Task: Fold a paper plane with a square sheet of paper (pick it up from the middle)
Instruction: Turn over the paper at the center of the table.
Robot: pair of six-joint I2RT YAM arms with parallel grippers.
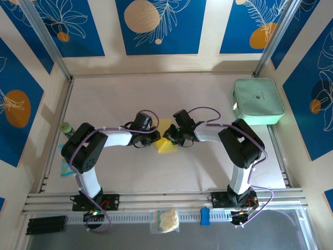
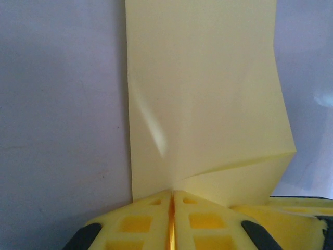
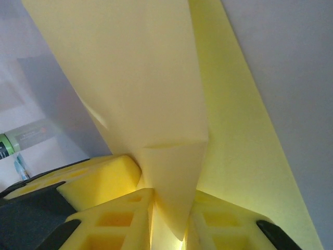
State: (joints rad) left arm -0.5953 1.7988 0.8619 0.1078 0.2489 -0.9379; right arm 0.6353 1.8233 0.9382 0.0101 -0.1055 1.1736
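The square sheet of paper is plain yellow, partly folded, and lies on the table in the middle between both arms. My left gripper is shut at its middle. In the left wrist view the fingertips meet on the sheet, which lies nearly flat with a slanted crease. My right gripper faces it from the right. In the right wrist view its jaws stand a little apart with a pointed folded flap of the sheet hanging between them.
A mint-green case lies at the back right. A green-capped bottle stands at the left edge. A cream wad in a clear bag and a small blue object rest on the front rail.
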